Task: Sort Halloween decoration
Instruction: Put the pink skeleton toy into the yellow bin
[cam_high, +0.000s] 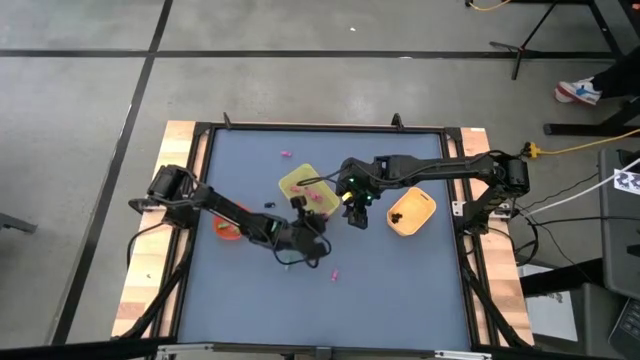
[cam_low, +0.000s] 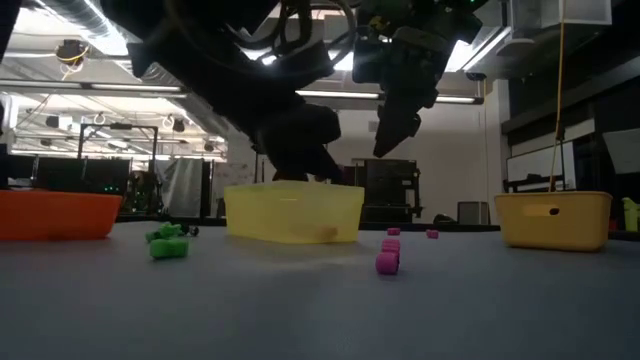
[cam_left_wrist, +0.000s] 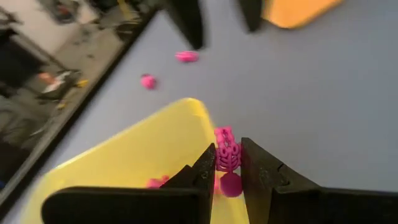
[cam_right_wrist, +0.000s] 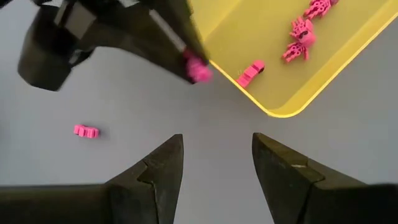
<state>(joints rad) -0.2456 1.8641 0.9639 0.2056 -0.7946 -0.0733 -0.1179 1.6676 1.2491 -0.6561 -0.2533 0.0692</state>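
Over yellow tray rim, left gripper pinches pink trinket

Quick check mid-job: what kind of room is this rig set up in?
Most likely a robotics lab or workshop: bare concrete floor, ceiling strip lights, equipment racks behind the table, and loose cables beside it.

bare mat near the front edge, yellow tray and both arms crowding the centre
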